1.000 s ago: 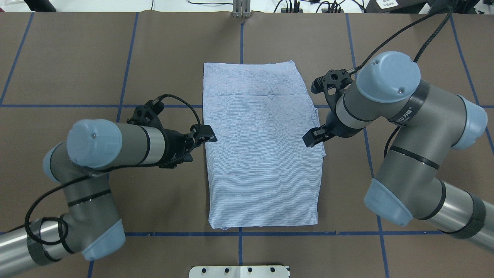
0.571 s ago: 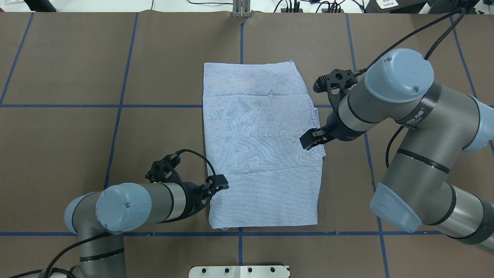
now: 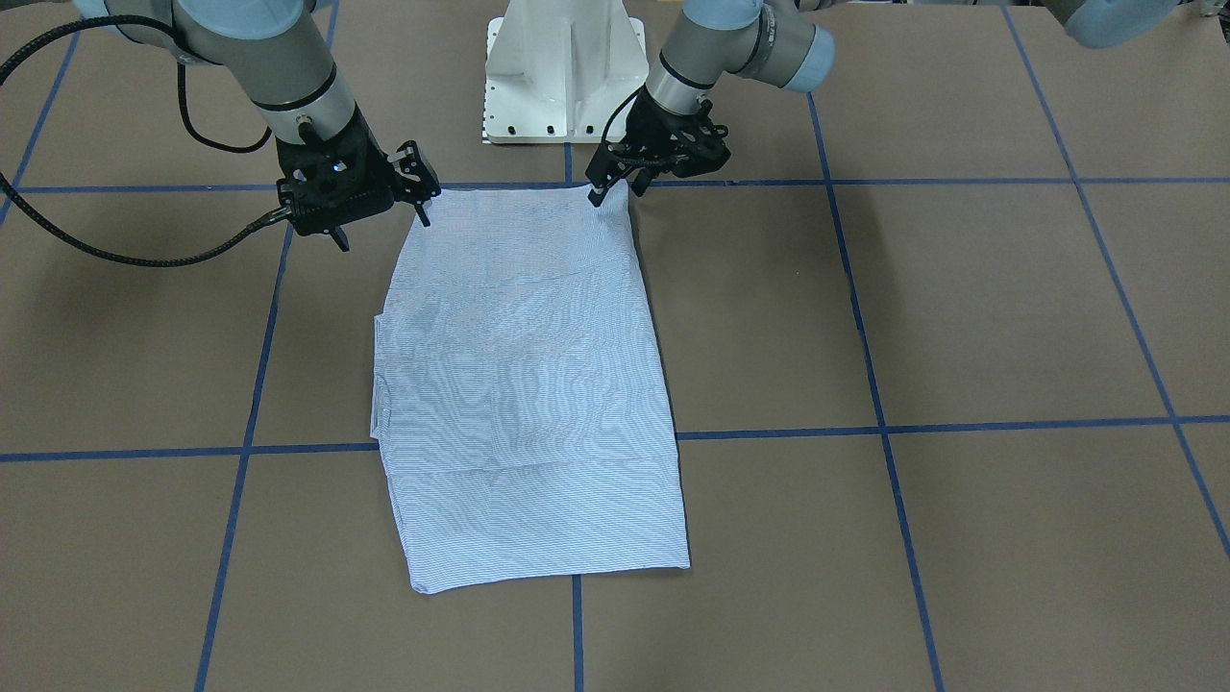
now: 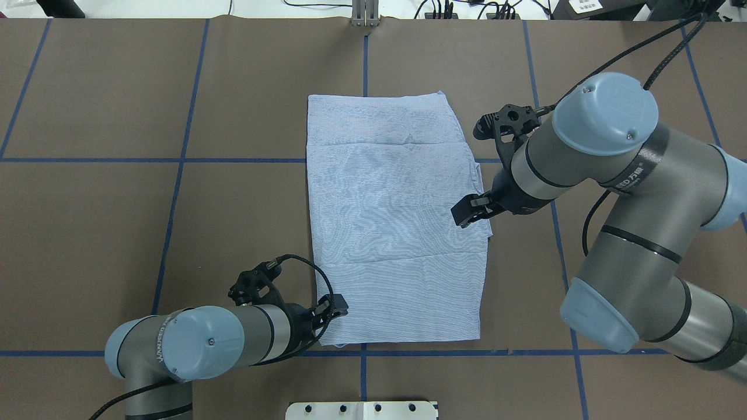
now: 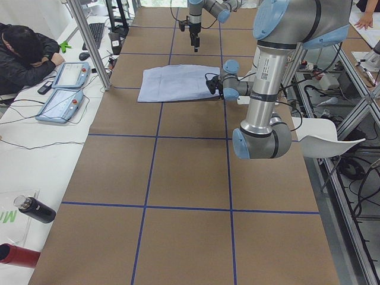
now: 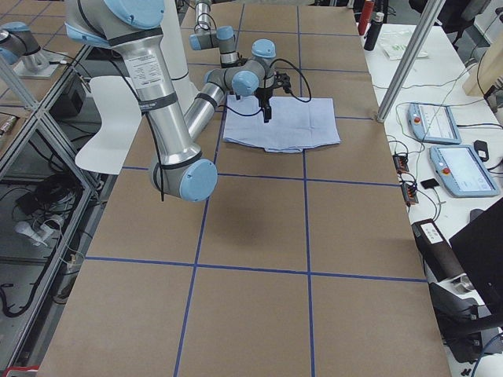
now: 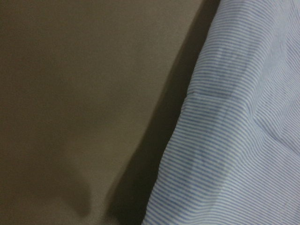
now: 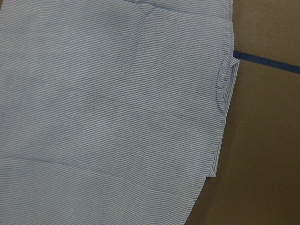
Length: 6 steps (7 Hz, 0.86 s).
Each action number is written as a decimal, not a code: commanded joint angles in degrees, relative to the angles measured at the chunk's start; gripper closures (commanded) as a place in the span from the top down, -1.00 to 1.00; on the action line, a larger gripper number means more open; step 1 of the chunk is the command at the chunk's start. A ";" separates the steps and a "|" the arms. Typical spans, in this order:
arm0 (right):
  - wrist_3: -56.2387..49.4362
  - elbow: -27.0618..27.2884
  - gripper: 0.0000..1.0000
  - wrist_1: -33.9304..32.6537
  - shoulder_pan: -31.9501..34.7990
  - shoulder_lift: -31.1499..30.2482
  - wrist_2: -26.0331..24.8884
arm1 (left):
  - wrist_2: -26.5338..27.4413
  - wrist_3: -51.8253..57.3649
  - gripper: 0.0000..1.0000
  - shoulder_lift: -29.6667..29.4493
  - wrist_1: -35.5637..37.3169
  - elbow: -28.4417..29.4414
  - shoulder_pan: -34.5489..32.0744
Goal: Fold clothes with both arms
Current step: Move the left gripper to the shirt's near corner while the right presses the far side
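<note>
The light blue striped shirt (image 4: 391, 233) lies flat on the brown table, folded into a long rectangle; it also shows in the front view (image 3: 519, 384). My left gripper (image 4: 337, 305) is low at the shirt's near left corner, and in the front view (image 3: 612, 190) its fingers look open astride that corner. The left wrist view shows the shirt's edge (image 7: 243, 140) very close, with no fingers. My right gripper (image 4: 467, 213) hangs open above the shirt's right edge, about halfway along, and holds nothing. The right wrist view looks down on the shirt (image 8: 117, 93).
The white pedestal base (image 3: 562, 67) stands at the robot's side of the table. Blue tape lines (image 4: 175, 192) mark a grid on the brown cover. An operator (image 5: 24, 53) sits by teach pendants (image 5: 65, 89) beyond the table's far edge.
My left arm has swung back toward the robot, bringing its gripper from the middle of the shirt's left edge down to the near left corner. The right gripper has barely moved.
</note>
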 commanded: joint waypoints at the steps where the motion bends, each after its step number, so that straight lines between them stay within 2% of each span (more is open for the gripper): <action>1: 0.16 -0.19 1.00 0.00 -0.02 -0.03 0.01 | -0.07 -0.27 -0.25 -0.17 0.10 -0.01 0.06; 3: 0.59 -0.36 1.00 -0.09 -0.02 -0.12 0.01 | 0.02 -0.36 -1.00 -0.25 0.10 -0.10 0.06; 6: 15.74 -0.45 1.00 0.09 -3.96 0.67 -0.61 | -0.33 -0.27 -1.00 0.18 0.62 -2.46 -0.02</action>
